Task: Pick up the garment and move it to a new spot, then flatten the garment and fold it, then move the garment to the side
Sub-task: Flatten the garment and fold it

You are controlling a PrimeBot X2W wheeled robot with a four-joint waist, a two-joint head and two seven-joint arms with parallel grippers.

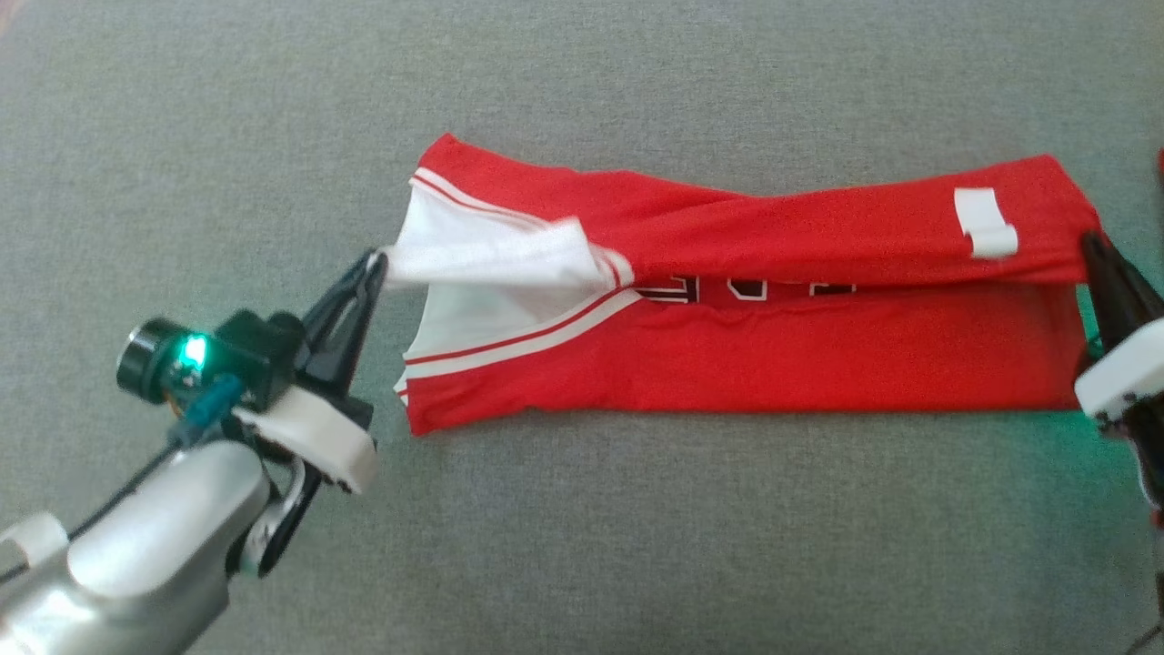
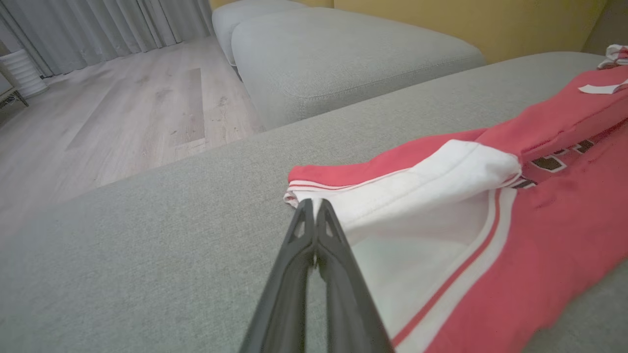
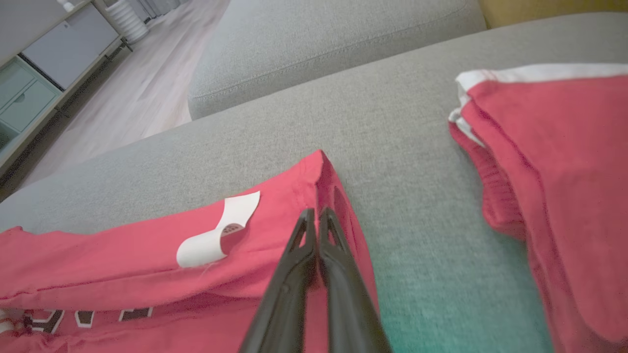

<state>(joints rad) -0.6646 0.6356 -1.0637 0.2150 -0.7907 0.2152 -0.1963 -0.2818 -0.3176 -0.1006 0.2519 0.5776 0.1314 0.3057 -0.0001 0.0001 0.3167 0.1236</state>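
The left gripper [image 1: 373, 266] reaches in from the lower left on a slanting pale forearm. Its two dark fingers are pressed together on the white sleeve edge of the garment [image 1: 727, 355], which comes to a point at their tips. The right gripper [image 1: 1091, 244] enters from the right edge, fingers likewise closed, pinching the garment's red corner. Between them the garment lies lengthwise on the grey cushion [image 1: 637, 546], its upper layer partly folded over black lettering, with a white label [image 1: 984, 223] near the right end. The right wrist view shows a second red garment [image 3: 564, 171] lying apart on the same cushion. The left wrist view shows another cushion [image 2: 343, 54] and wooden floor [image 2: 122, 113].
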